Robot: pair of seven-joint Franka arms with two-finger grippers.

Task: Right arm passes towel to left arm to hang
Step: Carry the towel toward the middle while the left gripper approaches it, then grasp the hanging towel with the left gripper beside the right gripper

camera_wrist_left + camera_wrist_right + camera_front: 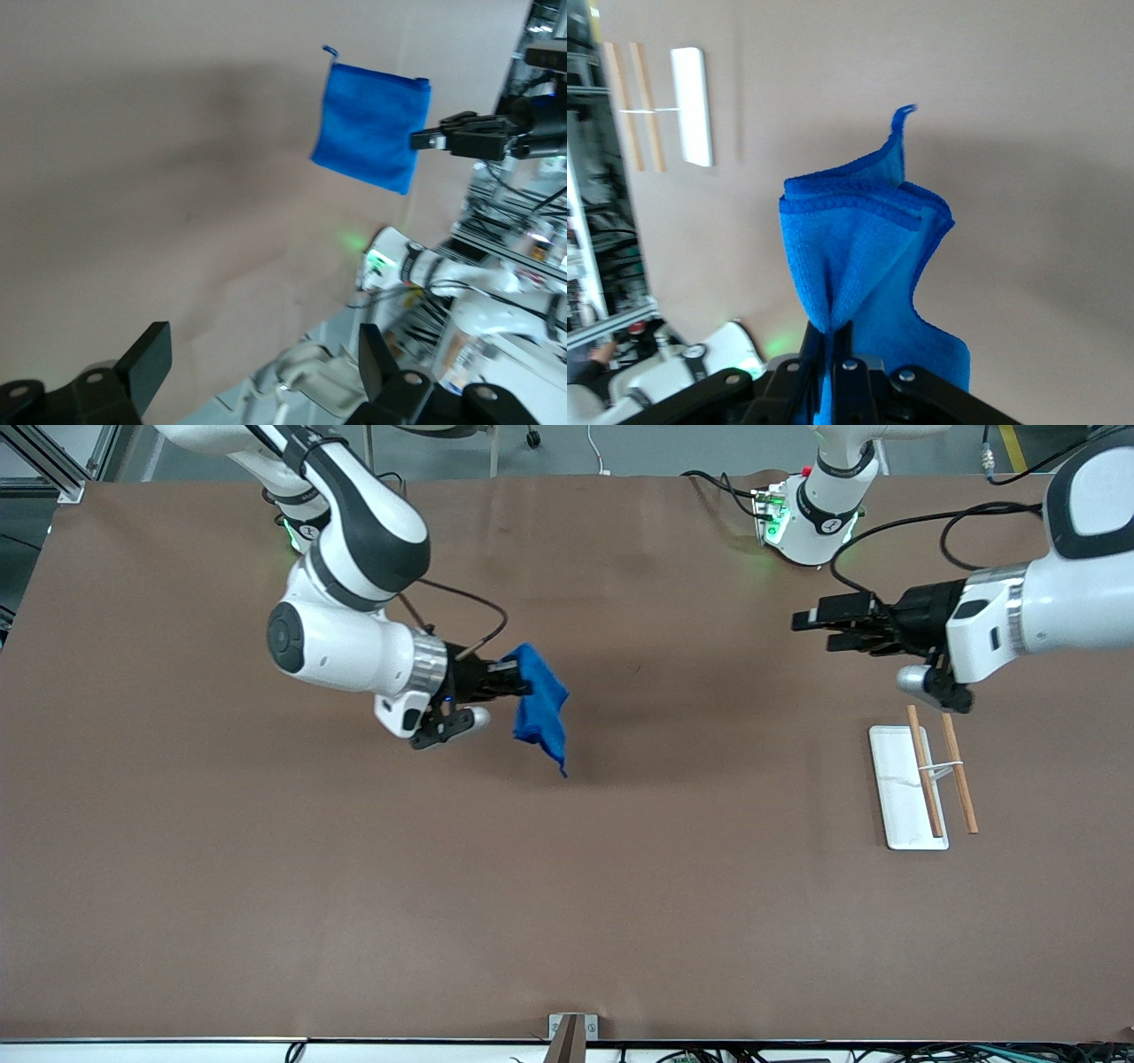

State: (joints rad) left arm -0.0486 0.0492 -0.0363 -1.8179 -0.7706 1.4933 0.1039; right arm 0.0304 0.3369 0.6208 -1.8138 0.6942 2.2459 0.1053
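Blue towel (540,708) hangs clamped in right gripper (523,680), frame centre-left; left gripper (811,631), upper right, fingers spread. Advise grasping the free edge squarely.

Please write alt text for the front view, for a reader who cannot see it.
The right gripper holds a bright blue soft towel in the air over the brown table. The left gripper, fingers open, moves above a white rack tray with wooden rods.

I see the towel (859,266) as soft, nubby blue cloth, the tabletop (567,886) matt brown, the rack's rods (924,771) wooden.
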